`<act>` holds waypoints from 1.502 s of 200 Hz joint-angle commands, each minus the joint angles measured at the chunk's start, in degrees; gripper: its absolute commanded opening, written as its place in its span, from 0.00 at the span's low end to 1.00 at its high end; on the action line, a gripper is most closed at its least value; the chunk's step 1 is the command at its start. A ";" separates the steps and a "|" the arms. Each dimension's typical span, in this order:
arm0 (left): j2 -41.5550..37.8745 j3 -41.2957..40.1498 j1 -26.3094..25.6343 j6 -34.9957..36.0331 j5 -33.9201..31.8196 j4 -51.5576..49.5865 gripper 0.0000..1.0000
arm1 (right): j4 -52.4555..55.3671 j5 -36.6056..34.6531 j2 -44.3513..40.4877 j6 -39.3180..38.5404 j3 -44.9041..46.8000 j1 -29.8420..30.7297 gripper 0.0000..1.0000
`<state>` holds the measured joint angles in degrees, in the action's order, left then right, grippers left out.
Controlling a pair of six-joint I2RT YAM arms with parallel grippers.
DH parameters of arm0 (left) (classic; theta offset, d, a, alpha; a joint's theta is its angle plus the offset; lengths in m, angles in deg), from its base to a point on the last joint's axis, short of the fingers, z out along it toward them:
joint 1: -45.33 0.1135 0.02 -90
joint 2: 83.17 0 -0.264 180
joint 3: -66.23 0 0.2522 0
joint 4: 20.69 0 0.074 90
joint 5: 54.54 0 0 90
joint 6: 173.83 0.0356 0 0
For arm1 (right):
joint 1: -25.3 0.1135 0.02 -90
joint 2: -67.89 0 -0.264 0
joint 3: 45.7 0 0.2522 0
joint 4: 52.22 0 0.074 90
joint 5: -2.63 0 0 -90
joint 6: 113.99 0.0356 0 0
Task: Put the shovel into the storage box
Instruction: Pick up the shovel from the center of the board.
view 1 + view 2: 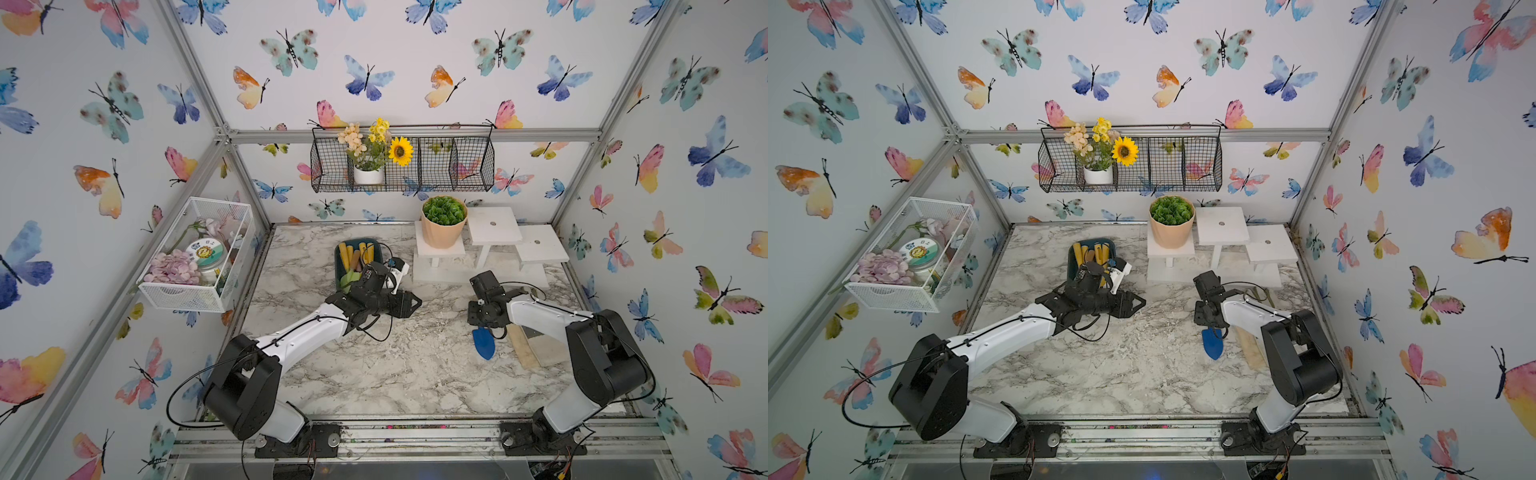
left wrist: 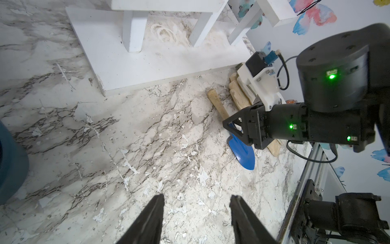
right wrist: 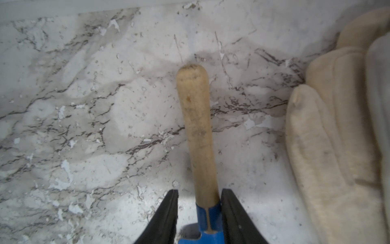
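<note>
Right gripper (image 3: 199, 191) was down at the table, jaws partly open and straddling the shovel (image 3: 197, 126) right at the neck, where the wooden handle meets the blue socket. One jaw sat against the socket, the other showed a sliver of marble beside the wood, so I'd call that not clamped yet, though the wrist view cut off low and I couldn't swear to it. The shovel lay flat on the marble table (image 1: 395, 374), handle pointing to the back wall, blue blade (image 1: 484, 344) toward the front edge, with a cream glove (image 3: 337, 137) just beside it. Left gripper (image 2: 196, 198) hung open and empty over bare marble. The storage box (image 1: 337, 259) sat well apart, off to the robot's left and further back, its long side running roughly the same way as the shovel. The right arm was on the tool, while the left arm was the nearer one to the box. From above, the right wrist hid the handle, and the left wrist covered the box's near end, so free room among the yellow-handled tools (image 1: 345, 253) inside was hard to judge.
</note>
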<state>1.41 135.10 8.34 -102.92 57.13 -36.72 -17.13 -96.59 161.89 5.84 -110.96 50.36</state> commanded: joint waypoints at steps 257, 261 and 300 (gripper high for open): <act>-6.40 -2.82 4.70 -6.46 0.33 5.97 0.56 | -9.26 14.15 -10.18 -3.20 6.41 0.15 0.09; -6.56 -2.89 4.88 -6.56 0.46 6.00 0.55 | -9.79 14.83 -10.88 -3.36 6.62 0.37 0.09; -7.22 -3.38 6.28 -8.47 3.90 7.75 0.64 | -13.34 21.93 -16.19 -5.47 6.33 2.54 0.09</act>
<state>-4.39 132.24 14.06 -109.57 56.20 -31.67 -26.36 -81.99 148.47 2.32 -104.75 51.50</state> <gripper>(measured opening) 0.616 0.205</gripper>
